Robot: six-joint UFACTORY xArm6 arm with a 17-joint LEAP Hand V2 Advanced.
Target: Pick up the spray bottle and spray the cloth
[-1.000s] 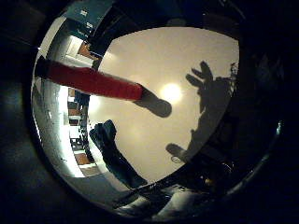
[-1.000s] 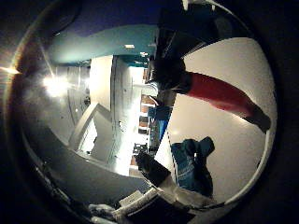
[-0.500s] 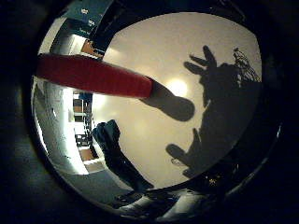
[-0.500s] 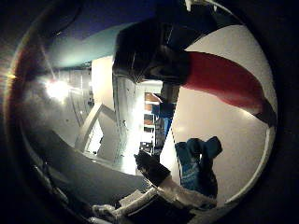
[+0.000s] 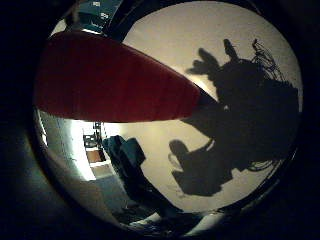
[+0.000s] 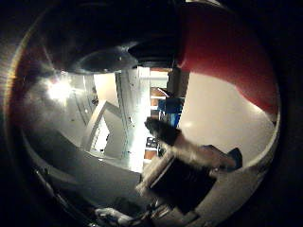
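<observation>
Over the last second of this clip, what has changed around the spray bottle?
The palm has closed in on the red spray bottle: it now fills much of both views, its black head close by. A finger has swung into view. No grasp shows yet. The blue cloth lies unmoved on the white table.

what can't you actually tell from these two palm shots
- Spray bottle: the little finger side view shows only its red body; the edge cuts off the rest.
- Its black head: dark and blurred in the thumb side view; trigger and nozzle unreadable.
- Blue cloth: partly in shadow on the white table; its far end runs into dark clutter.
- Hand: blurred; grip unclear.
</observation>
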